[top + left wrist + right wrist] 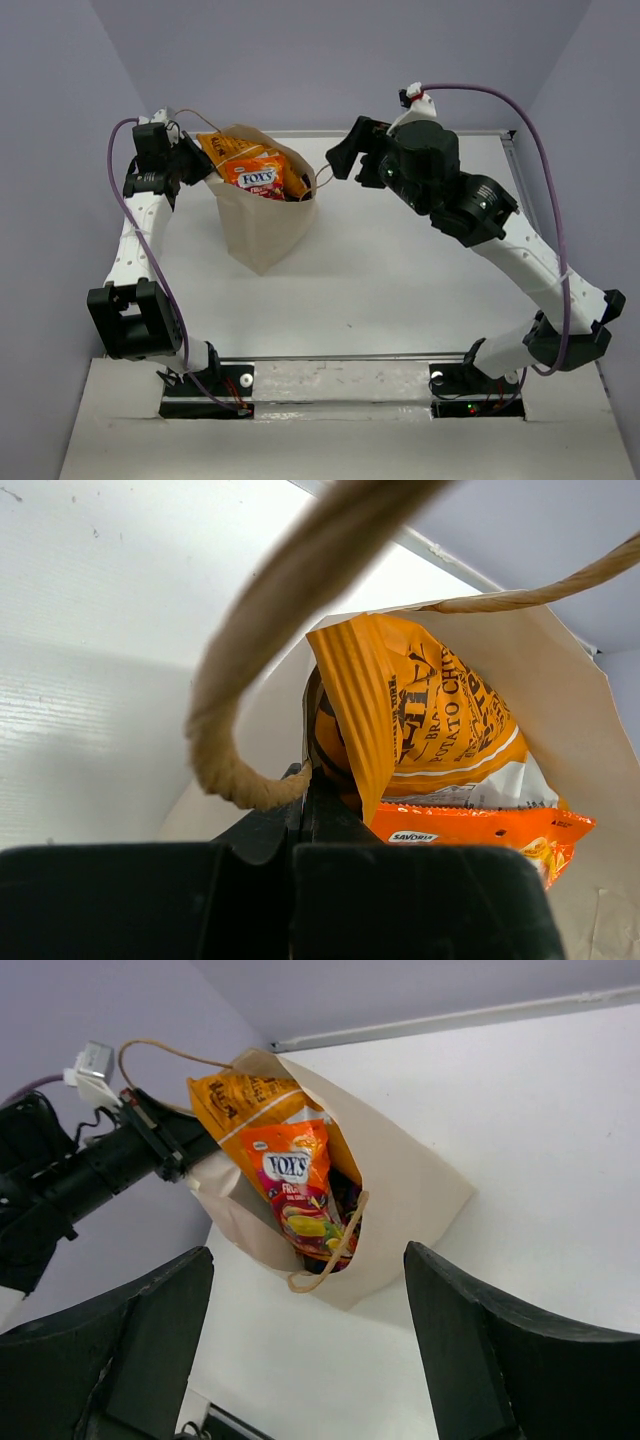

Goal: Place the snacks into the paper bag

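Note:
The paper bag (262,225) stands at the table's back left, leaning a little, mouth open. An orange snack packet (225,150) and a red-orange one (258,175) stick out of its mouth, with something dark (347,1198) tucked behind them. My left gripper (204,167) is shut on the bag's left rim, where a cord handle (250,640) starts; its wrist view shows the orange packet (430,710) and the red-orange one (470,825) just past the jaws (305,780). My right gripper (340,160) hangs open and empty to the right of the bag's mouth, looking down on the bag (410,1185).
The other cord handle (335,1250) sticks out at the bag's right side. The white table (400,270) ends at a back rail (400,133) and grey walls. Both arm bases (205,385) sit on the front metal strip.

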